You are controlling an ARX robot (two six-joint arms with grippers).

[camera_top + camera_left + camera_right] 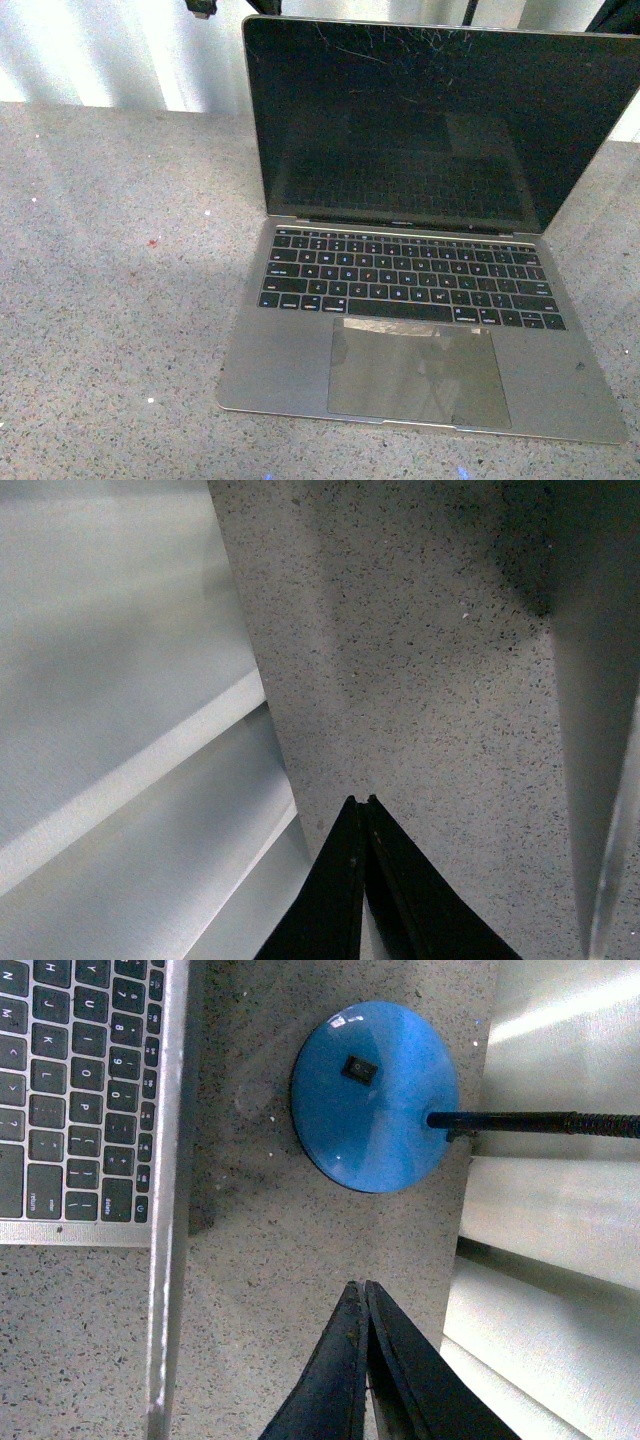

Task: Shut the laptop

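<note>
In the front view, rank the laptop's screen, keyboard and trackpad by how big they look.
On the laptop:
1. screen, clearly largest
2. keyboard
3. trackpad, somewhat smaller than the keyboard, though nearer the camera

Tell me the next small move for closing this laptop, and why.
Probably ease the right tool onto the back of the lid of the laptop, near its top edge. The lid stands open, and the shut, empty tool hangs behind it over the table, beside the blue lamp base, not touching it yet.
</note>
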